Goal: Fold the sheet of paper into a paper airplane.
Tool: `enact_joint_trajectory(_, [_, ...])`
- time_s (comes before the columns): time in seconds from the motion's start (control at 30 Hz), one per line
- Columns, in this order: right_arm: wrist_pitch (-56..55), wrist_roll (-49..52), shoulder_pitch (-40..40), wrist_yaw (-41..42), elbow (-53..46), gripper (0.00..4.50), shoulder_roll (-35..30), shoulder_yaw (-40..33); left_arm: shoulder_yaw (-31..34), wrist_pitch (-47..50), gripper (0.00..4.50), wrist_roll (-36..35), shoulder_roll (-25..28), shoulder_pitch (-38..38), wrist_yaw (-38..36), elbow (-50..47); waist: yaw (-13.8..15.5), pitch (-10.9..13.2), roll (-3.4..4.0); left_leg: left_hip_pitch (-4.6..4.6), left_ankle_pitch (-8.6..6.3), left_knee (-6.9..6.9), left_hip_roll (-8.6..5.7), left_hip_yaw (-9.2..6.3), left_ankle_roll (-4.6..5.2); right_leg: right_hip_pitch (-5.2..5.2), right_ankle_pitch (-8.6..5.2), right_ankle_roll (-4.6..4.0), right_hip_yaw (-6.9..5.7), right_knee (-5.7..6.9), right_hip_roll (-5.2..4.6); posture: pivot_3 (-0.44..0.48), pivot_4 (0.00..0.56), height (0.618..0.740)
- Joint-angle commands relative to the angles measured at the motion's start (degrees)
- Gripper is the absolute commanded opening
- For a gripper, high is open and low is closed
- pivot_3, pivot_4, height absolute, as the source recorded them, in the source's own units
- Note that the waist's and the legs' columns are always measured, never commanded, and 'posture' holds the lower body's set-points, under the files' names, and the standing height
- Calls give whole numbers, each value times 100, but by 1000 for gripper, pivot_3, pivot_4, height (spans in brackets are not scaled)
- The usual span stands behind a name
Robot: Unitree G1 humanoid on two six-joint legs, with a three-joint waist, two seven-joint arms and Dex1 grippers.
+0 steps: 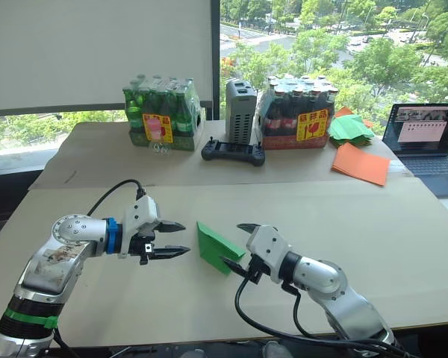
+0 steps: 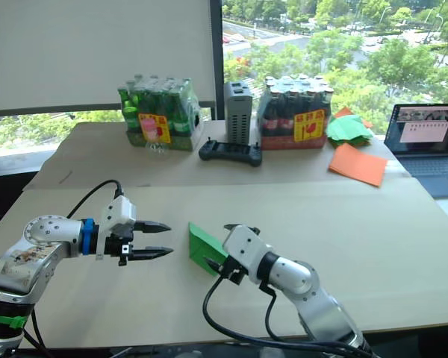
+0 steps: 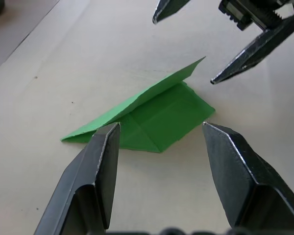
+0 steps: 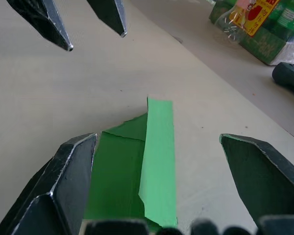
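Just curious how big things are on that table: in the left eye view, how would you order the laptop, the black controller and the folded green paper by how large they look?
Largest to smallest as they appear:
1. laptop, though the picture edge cuts it off
2. black controller
3. folded green paper, looking close to the controller in size

The paper lies nearer the camera, so that last ranking is unsure.

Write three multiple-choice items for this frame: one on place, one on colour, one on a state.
1. Where does the sheet of paper lie?
A. between the two grippers
B. on the laptop
C. under the bottle packs

2. What colour are the flat sheets beside the laptop?
A. blue
B. orange
C. white

3. How are the left gripper and right gripper?
A. both open
B. both shut
C. left shut on paper

Key: A, the paper sits on the table between the fingertips; B, the stack is orange; A, gaps show between both pairs of fingers, neither holding anything.
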Motion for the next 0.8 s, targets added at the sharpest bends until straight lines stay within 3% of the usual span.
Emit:
enact_joint_trajectory(0.03, [-315,-323,-18,-252,166,4483,158,96,126,171,2845,-266,-111,53,298,-372,-6,0,0,0,0,0,0,1,-1,-2,0,0,0,2,0,0,150,696])
enact_joint_trajectory(0.07, [-403,-418,-1,-257,231,4483,145,146,134,219,2845,-306,-135,78,348,-420,-4,0,0,-1,0,0,0,1,-1,-2,0,0,0,3,0,0,150,696])
enact_joint_trajectory(0.2, [-573,-476,87,-299,295,3331,224,45,120,243,2845,-355,-125,228,496,-507,-11,0,0,0,0,0,0,1,-2,-1,0,0,0,2,0,0,150,696])
enact_joint_trajectory(0.5, [-901,-442,159,79,454,149,110,89,75,599,2845,-595,-174,280,909,-834,-13,0,0,1,-1,-1,1,0,-3,-1,0,0,1,2,2,0,150,696])
enact_joint_trajectory(0.8, [-2293,143,-511,1623,1289,24,-619,-177,126,765,2845,-844,-186,106,1093,-798,-14,0,0,3,-1,-1,2,3,-3,2,0,-1,0,-2,2,0,150,696])
